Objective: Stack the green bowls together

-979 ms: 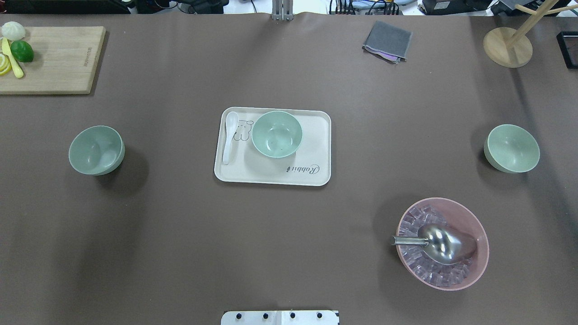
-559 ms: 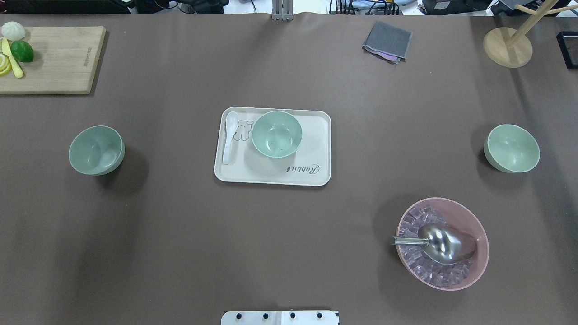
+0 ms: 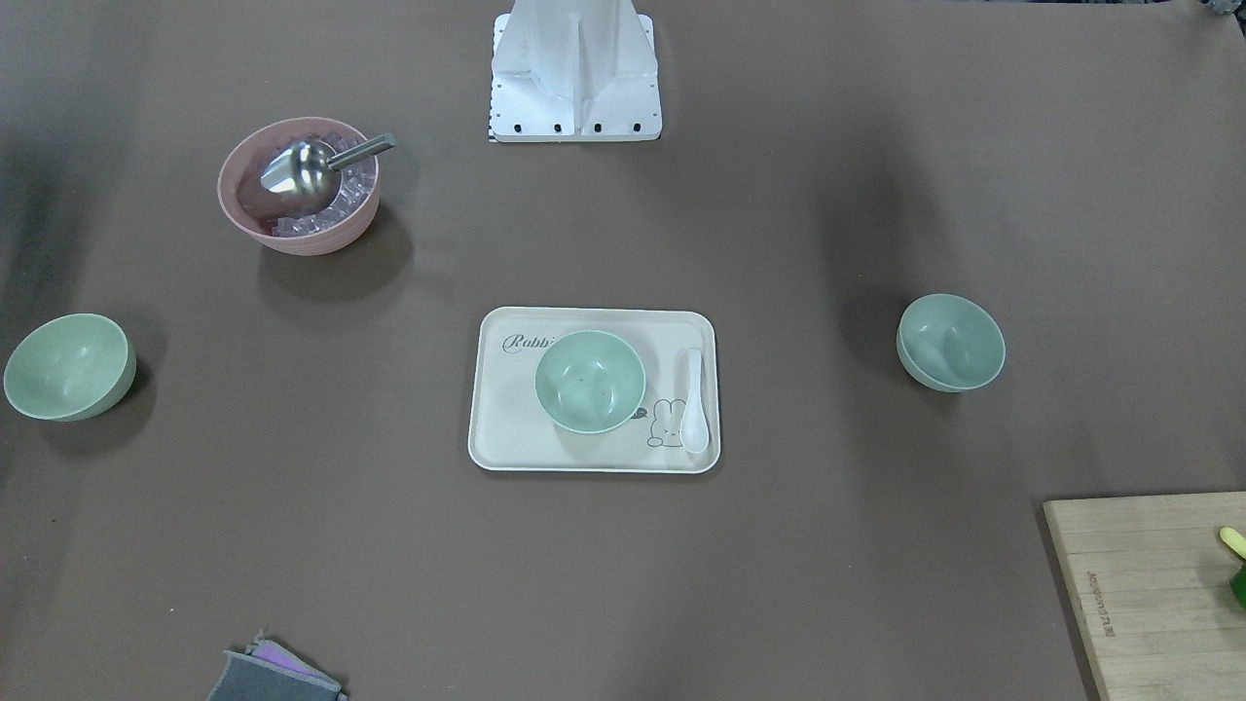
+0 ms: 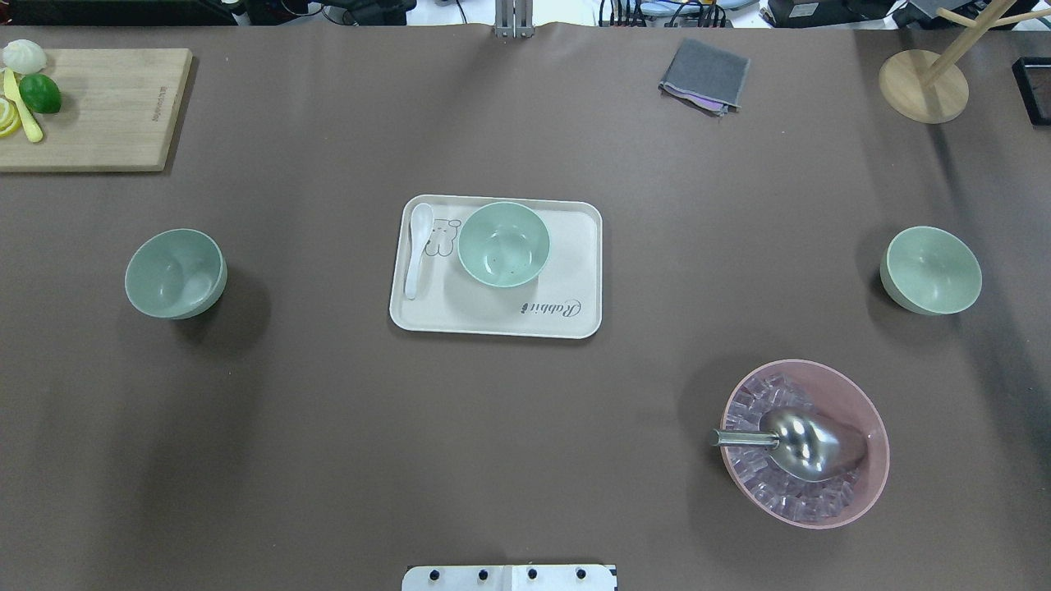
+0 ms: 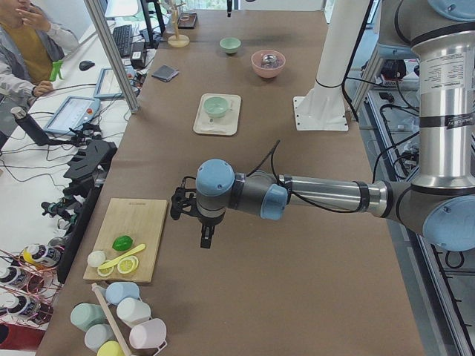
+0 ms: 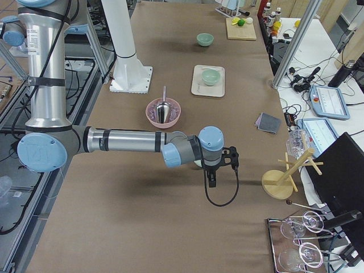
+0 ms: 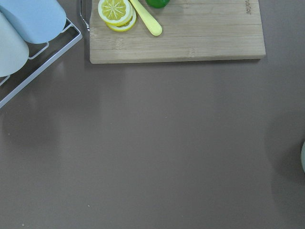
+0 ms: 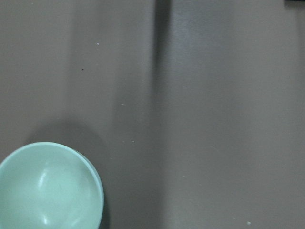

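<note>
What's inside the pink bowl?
The pink bowl holds clear ice cubes, with a shiny metal scoop lying on top, its handle sticking out over the rim. The cubes under the scoop and the bowl's bottom are covered, so I can't see them.

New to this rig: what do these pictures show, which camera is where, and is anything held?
A two-armed robot works at a brown table. Two pictures look down on it, from behind and opposite the robot; two come from the table's ends; two from wrist cameras. Apart stand the left green bowl, the middle green bowl on a tray beside a spoon, and the right green bowl. A pink bowl holds a scoop. The left gripper and right gripper hang over the table, seemingly empty; open or shut I cannot tell.
</note>
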Controlling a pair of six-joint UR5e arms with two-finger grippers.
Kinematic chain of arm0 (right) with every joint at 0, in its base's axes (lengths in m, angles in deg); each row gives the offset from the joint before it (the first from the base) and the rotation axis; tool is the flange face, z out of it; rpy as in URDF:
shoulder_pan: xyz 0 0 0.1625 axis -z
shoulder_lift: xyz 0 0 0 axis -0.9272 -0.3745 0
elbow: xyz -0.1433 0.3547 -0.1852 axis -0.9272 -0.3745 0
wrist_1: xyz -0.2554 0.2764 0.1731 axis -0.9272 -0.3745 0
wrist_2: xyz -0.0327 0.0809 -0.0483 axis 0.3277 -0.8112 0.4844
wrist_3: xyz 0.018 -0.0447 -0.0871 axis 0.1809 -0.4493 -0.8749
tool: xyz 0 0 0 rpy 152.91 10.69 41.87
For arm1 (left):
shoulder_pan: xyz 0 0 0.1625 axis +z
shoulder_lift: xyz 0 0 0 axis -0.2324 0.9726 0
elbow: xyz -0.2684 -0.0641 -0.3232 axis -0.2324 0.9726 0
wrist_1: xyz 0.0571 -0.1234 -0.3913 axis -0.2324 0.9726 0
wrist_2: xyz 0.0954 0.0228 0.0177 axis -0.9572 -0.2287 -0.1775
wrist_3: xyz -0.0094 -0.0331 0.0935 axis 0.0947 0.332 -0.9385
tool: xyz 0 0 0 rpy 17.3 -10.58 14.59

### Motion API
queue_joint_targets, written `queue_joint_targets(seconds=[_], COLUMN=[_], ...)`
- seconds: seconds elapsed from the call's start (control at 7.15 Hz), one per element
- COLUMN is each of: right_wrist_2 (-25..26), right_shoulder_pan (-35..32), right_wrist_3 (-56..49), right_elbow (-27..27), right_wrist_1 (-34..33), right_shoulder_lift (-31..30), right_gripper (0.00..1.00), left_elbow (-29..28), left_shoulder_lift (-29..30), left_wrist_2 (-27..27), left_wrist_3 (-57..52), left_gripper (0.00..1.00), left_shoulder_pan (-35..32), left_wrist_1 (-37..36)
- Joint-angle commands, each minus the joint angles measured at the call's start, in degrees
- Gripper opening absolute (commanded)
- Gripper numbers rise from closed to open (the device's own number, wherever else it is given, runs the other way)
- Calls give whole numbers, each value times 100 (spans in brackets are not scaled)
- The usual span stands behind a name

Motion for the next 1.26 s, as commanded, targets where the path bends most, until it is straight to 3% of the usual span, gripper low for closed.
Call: queue_joint_targets(seconds=[0.0,0.28,0.7,1.12], right_wrist_2=[425,525,551,543], right_shoulder_pan=[927,1335,1406,1424], right_wrist_3=[1089,1436,1374,1418], right_elbow=[-35,-201,-307,-448], right_wrist_1=[14,5,5,-3], right_shoulder_lift=[420,518,431,431], right_gripper=[99,98,87,68], left_elbow=[-113,-201,-324,-307], left_shoulder_lift=[113,261,306,368], left_wrist_2=[-12,32,24,-38], left_wrist_3=[1,384,546,529], left_gripper=[98,98,98,98], left_shoulder_pan=[68,147,200,235], left_wrist_1=[-28,-37,7,-1])
